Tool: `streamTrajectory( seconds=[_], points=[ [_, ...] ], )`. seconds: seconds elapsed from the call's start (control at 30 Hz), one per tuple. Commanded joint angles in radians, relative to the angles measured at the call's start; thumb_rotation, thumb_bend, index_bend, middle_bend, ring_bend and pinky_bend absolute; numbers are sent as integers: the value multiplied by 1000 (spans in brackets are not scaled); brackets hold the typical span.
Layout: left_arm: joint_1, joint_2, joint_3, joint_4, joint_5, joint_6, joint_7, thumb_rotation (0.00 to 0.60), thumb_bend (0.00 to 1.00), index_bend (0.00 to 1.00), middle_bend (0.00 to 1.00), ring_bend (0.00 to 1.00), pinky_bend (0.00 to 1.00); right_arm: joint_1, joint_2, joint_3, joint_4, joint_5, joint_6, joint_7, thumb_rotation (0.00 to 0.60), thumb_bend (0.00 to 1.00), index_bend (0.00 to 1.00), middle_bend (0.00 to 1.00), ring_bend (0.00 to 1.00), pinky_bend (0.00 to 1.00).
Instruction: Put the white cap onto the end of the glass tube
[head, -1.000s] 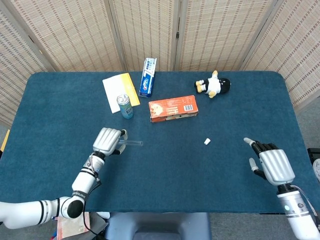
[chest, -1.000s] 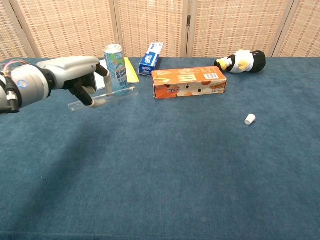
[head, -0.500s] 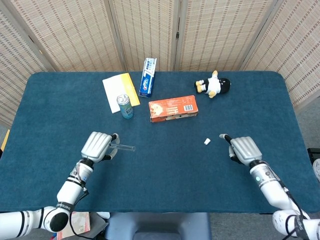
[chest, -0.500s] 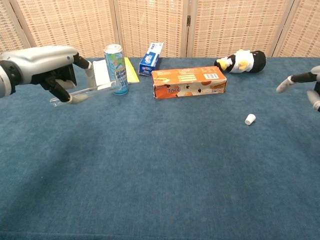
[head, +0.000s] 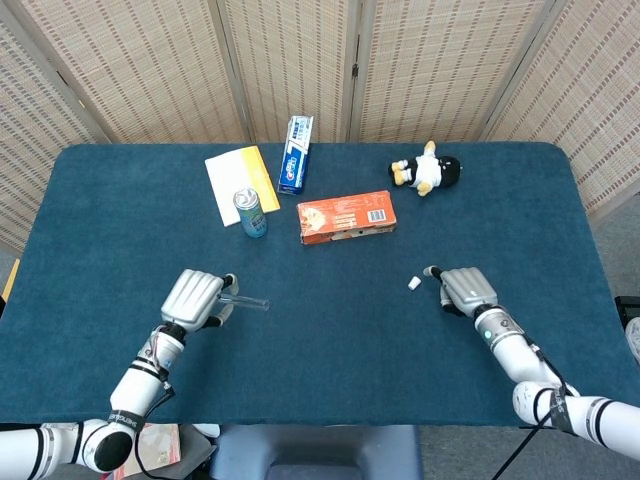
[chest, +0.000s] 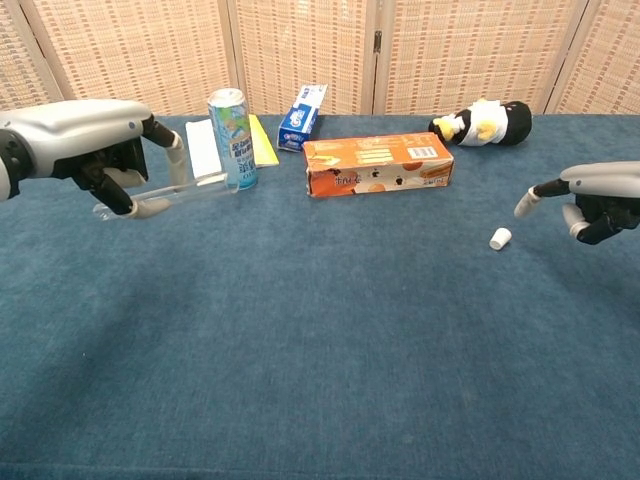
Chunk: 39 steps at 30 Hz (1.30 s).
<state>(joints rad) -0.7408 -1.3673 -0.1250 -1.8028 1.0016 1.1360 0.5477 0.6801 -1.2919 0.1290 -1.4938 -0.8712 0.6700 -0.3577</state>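
Small white plastic cap (head: 413, 284) (chest: 500, 238) lies on the dark blue felt table (head: 330, 360), right of centre, untouched. Right hand (head: 462, 289) (chest: 592, 197) hovers just beside it on the right: one finger extended toward the cap, the others curled in, holding nothing.

Clear glass tube (head: 243, 299) (chest: 190, 186) is off the table, roughly level, clamped in the left hand (head: 195, 297) (chest: 95, 150) on the table's left side; free end points toward centre. Tube and cap well apart.

Further back: orange cardboard box (head: 346, 217), light blue drink can (head: 250, 212) standing upright, blue toothpaste carton (head: 295, 139), white and yellow paper sheets (head: 238, 179), black-and-white penguin plush (head: 428, 171) lying down.
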Motion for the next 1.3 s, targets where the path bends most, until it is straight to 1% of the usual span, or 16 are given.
streamTrajectory(
  seconds=[0.03,0.23,0.57,0.87,1.2,1.3],
  points=[
    [0,-5,2,2,0,-2,6,600,364,658,1000,1000,1000,13,-15,-9,20,10,-11,8,600,937,180,1000,1000,958],
    [2,-12,5,3,-7,-11,8,600,364,657,1000,1000,1000,34,-44,-28,62,16,-23,25,600,940,180,1000,1000,958],
    [6,-16,6,11,-1,-17,-1,600,363,656,1000,1000,1000,53,-68,-50,89,0,-29,52,600,936,180,1000,1000,958],
    [10,-22,7,25,4,-22,-7,600,363,656,1000,1000,1000,43,-31,-80,4,-40,31,35,600,932,180,1000,1000,958],
    [18,-26,9,34,14,-23,-17,600,364,656,1000,1000,1000,36,-2,-111,-80,-59,89,-7,600,906,180,1000,1000,958],
    [20,-25,9,36,17,-23,-22,600,364,655,1000,1000,1000,29,14,-115,-108,-67,123,-21,600,870,180,987,1000,959]
  ],
)
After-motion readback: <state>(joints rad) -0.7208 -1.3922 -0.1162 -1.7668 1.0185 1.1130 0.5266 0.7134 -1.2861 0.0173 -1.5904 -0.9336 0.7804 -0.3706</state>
